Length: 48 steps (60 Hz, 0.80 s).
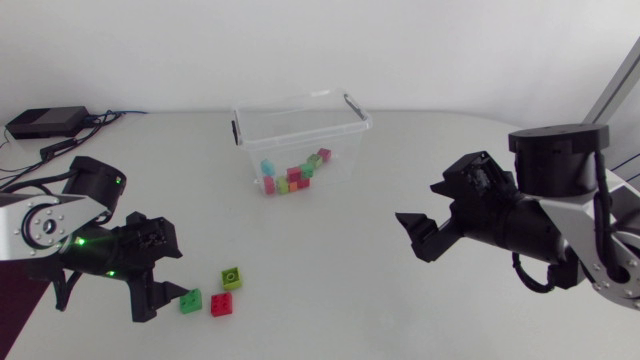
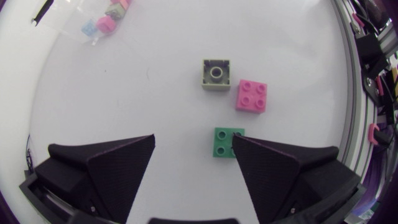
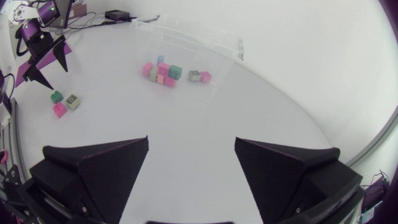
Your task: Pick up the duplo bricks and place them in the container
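On the counter [image 1: 330, 260], a green brick [image 1: 190, 300], red brick [image 1: 221, 304] and olive brick [image 1: 231, 278] are seen at the released left tool [image 2: 193, 140]. The right tool [image 3: 191, 142] is released too; others are held in the container [image 1: 352, 128].

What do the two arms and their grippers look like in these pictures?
Both arms have silver-grey links with black joints. The left arm carries a small green light near its wrist. The right arm has a wide black cylindrical joint, and a black cable loops under it. The left gripper and the right gripper are matte black, each with two broad wedge-shaped fingers.
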Available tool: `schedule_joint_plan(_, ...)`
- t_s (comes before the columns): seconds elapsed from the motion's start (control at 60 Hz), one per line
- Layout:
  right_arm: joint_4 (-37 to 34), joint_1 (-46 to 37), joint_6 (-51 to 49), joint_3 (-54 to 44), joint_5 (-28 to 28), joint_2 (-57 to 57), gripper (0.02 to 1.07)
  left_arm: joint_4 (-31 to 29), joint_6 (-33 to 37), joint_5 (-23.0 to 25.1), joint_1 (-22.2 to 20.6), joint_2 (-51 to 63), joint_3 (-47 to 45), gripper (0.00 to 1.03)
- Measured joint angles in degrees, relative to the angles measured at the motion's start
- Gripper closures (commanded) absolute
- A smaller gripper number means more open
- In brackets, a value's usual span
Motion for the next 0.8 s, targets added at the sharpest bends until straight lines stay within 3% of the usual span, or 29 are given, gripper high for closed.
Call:
schedule_joint_plan(0.267, -0.85, -0.42, 0.0, -1.29, 0.0, -2.56, 0.07, -1.09, 0.94, -0.79, -2.23, -1.07, -4.55, 0.21)
schedule_joint_plan(0.45, -1.53, -0.39, 0.17, -1.68, 0.0, -3.08, 0.07, 0.44, 0.94, -0.81, -2.69, 4.81, -4.59, 0.23)
schedule_joint_plan(0.533, -1.9, -0.28, 0.2, -2.12, 0.02, -3.82, 0.07, 0.94, 0.94, -0.55, -2.69, 7.56, -4.15, 0.39)
schedule_joint_plan(0.617, -3.04, -0.17, 0.24, -2.4, 0.0, -4.76, 0.07, 1.46, 0.94, -0.48, -2.69, 9.33, -2.71, 0.79)
schedule_joint_plan(0.8, -3.34, 0.04, 0.42, -3.19, 0.0, -5.86, 0.07, 2.89, 0.92, -0.35, -2.82, 11.15, -1.09, 0.8)
